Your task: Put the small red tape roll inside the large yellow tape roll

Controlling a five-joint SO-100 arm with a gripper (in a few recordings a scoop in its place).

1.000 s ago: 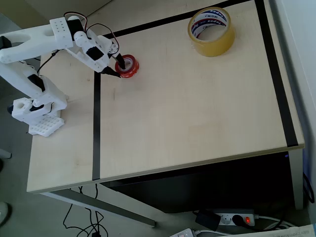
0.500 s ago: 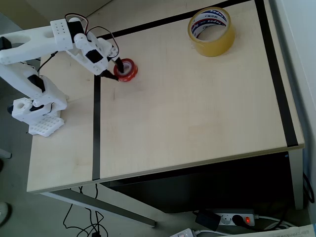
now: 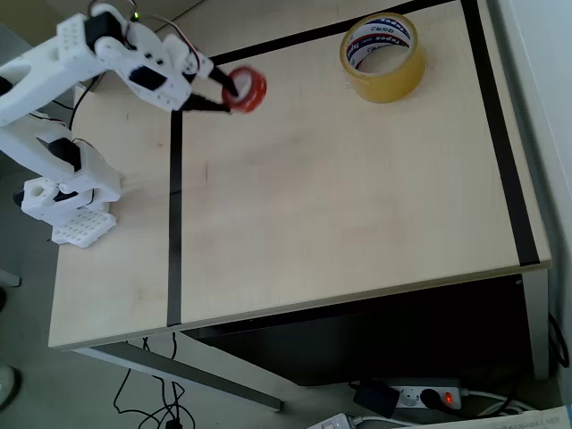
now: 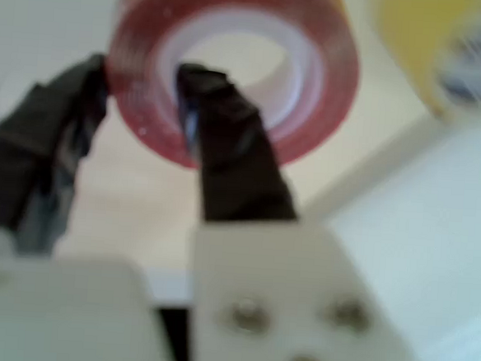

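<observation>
On the pale wooden table (image 3: 357, 223), the large yellow tape roll (image 3: 382, 56) is lying flat at two o'clock, while the gripper (image 3: 223, 89) at eleven o'clock is clamping the wall of the small red tape roll (image 3: 248, 90), red-orange with a pale core.

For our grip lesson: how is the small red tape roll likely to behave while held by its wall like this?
The small red tape roll probably stays stiff: the ring keeps its round shape in the end effector. It seems light, pinched only at one side of the ring. One finger sits inside the core, so it might swing or slip.
</observation>
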